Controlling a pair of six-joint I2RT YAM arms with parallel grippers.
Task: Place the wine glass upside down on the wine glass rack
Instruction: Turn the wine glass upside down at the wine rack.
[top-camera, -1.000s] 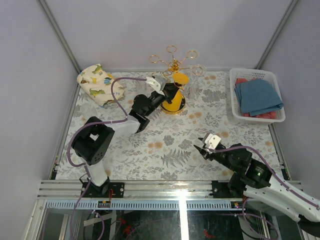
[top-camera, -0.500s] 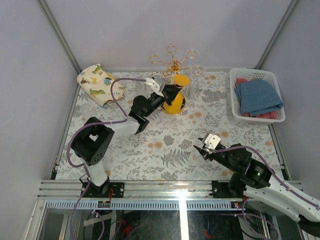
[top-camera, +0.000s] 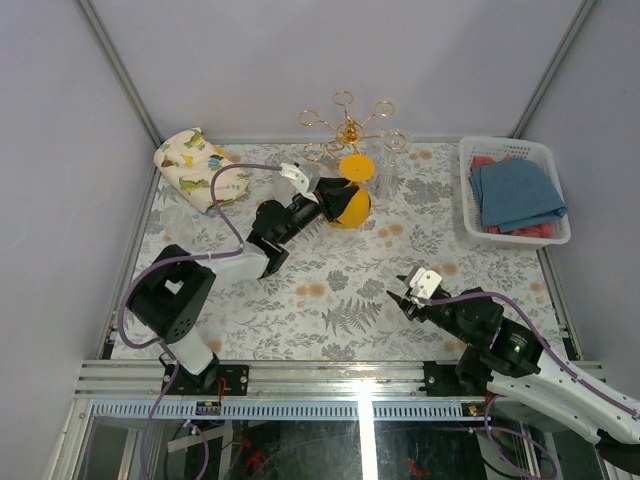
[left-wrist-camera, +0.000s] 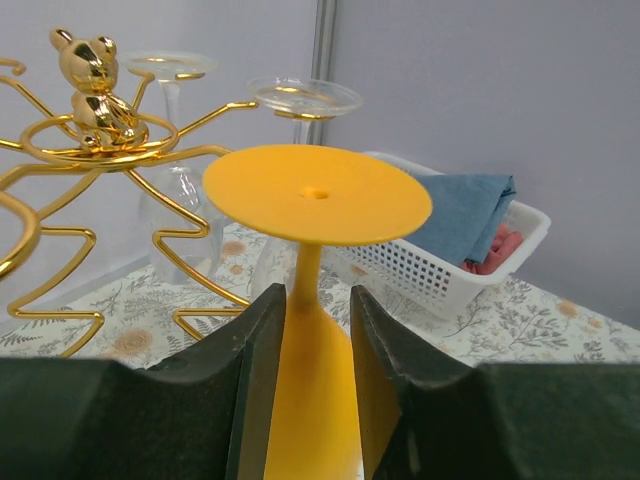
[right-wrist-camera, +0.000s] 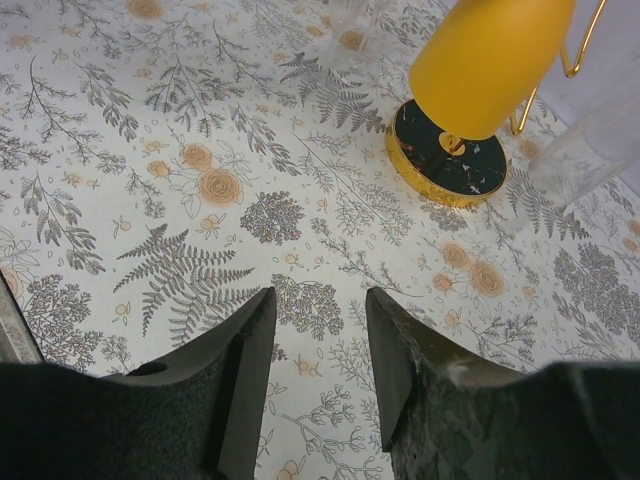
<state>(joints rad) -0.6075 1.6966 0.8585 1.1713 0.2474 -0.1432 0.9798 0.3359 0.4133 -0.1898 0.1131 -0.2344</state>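
A yellow wine glass (top-camera: 348, 203) hangs upside down, its round foot (left-wrist-camera: 318, 190) uppermost, let go by my left gripper (left-wrist-camera: 310, 330), which is opening around its stem and upper bowl. It hangs at the front of the gold wire wine glass rack (top-camera: 347, 124), below the bear-shaped top (left-wrist-camera: 95, 85). In the right wrist view the yellow bowl (right-wrist-camera: 490, 60) hovers over the rack's black gold-rimmed base (right-wrist-camera: 447, 165). My right gripper (right-wrist-camera: 320, 330) is open and empty, well above the table (top-camera: 340, 290) at the front right.
Clear glasses hang upside down on the rack's arms (left-wrist-camera: 305, 95) (top-camera: 395, 145). A white basket (top-camera: 470, 190) with blue and red cloths stands at the right. A dinosaur-print cloth (top-camera: 192, 168) lies at the back left. Grey walls enclose the table.
My left arm has shifted a little left and nearer with the yellow glass, so the glass's foot sits slightly farther from the rack's crown. The right arm has not moved.
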